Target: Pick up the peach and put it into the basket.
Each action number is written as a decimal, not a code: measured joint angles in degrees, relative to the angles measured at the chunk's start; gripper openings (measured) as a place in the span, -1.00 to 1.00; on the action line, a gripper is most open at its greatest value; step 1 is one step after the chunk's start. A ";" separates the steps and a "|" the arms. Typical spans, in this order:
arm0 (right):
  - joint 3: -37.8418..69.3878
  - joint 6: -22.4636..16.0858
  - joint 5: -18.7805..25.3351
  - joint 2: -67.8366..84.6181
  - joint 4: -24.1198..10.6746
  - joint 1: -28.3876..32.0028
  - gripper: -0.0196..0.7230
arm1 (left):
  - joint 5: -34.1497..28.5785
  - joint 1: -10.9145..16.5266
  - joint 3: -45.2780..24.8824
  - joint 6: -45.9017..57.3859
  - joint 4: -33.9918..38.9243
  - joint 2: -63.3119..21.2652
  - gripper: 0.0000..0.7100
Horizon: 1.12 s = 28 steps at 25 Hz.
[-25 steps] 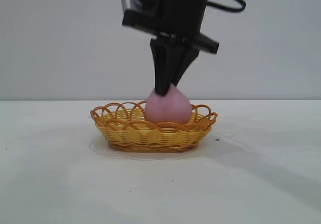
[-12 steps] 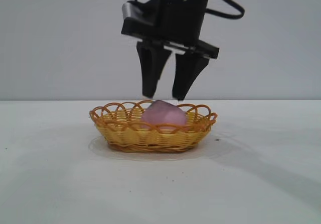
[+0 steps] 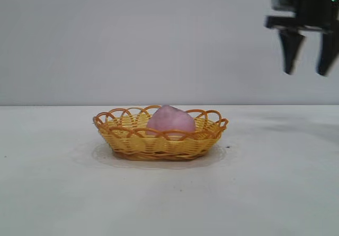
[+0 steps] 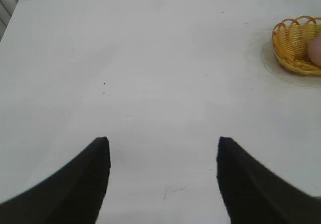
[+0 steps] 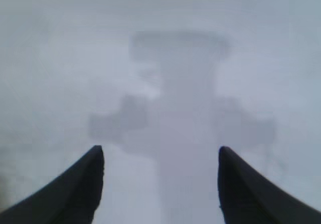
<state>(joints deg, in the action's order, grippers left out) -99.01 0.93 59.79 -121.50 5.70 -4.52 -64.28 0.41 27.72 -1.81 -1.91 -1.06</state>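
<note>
The pale pink peach (image 3: 170,121) lies inside the yellow wicker basket (image 3: 127,141) on the white table. My right gripper (image 3: 307,73) is open and empty, high up at the far right, well away from the basket. In the right wrist view its fingers (image 5: 75,184) hang over bare table with only the arm's shadow below. My left gripper (image 4: 163,143) is open and empty over bare table; it is out of the exterior view. The left wrist view shows the basket (image 4: 291,48) far off with the peach (image 4: 316,50) at the picture's edge.
The white table (image 3: 63,193) stretches around the basket, against a plain grey wall. A small dark speck (image 3: 228,146) lies just right of the basket.
My right gripper opened and let the peach go into the basket, then rose and moved far to the right. The peach settled lower in the basket.
</note>
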 joint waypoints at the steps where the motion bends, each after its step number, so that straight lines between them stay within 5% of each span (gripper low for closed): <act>1: 0.00 -0.09 -0.43 -0.31 0.00 0.67 0.28 | 0.00 0.00 0.00 0.00 0.00 0.00 0.25; 10: 4.68 1.58 -0.53 9.01 2.05 -0.38 0.28 | 0.00 0.00 0.00 0.00 0.00 0.00 0.25; 18: 41.42 -0.06 -2.95 38.40 -0.16 -0.38 0.28 | 0.00 0.00 0.00 -0.05 0.00 0.00 0.25; 28: 64.11 -1.74 1.89 70.80 -0.28 -0.38 0.17 | 0.00 0.00 0.00 -0.05 0.00 0.00 0.25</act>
<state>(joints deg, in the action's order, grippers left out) -34.91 -0.81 61.67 -50.70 5.42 -4.91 -64.28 0.41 27.72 -1.87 -1.91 -1.06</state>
